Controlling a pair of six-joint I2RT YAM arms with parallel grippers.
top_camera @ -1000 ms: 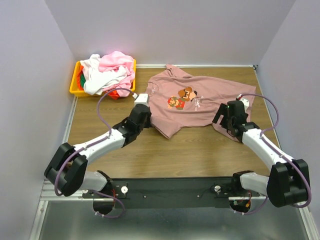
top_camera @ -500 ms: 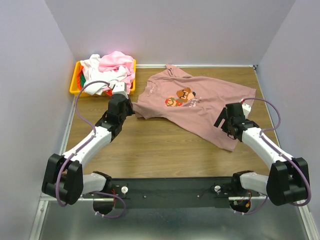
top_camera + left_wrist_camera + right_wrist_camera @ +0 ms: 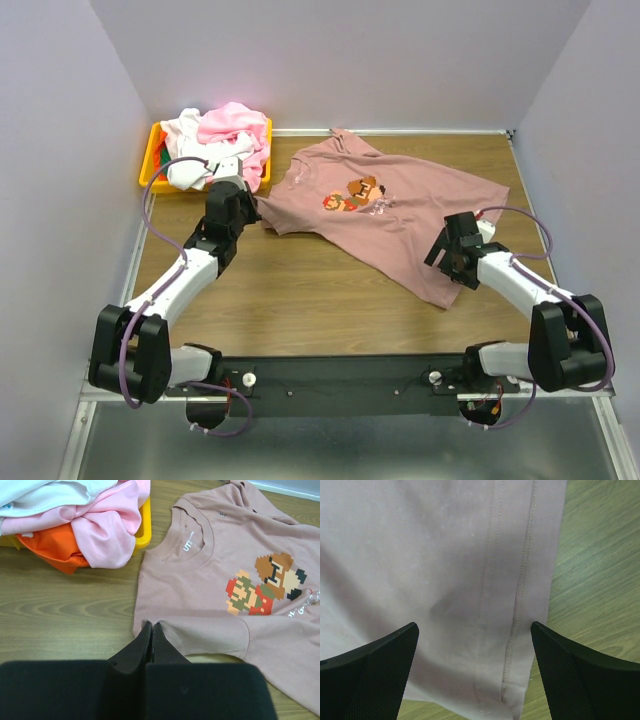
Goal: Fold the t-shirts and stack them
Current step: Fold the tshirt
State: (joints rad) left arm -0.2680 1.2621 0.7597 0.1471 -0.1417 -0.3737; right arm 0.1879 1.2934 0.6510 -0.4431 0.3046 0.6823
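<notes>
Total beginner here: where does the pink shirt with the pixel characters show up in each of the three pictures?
Top external: t-shirt spread out, centre to right of the table.
Left wrist: t-shirt fills the right side, collar upper centre, left gripper pinching its near edge.
Right wrist: only its hem, covering left and centre.
Shared landmark: the wooden table under it.

Left arm (image 3: 185, 272): extended from the lower left of the frame up toward the upper left.
Left tool (image 3: 151, 636): fingers pressed flat together, a pucker of the mauve t-shirt (image 3: 200, 600) pinched at the tips.
Right arm (image 3: 520, 285): reached from the lower right toward the centre right, bent back inward.
Right tool (image 3: 475, 647): fingers spread wide apart, pointed downward.
</notes>
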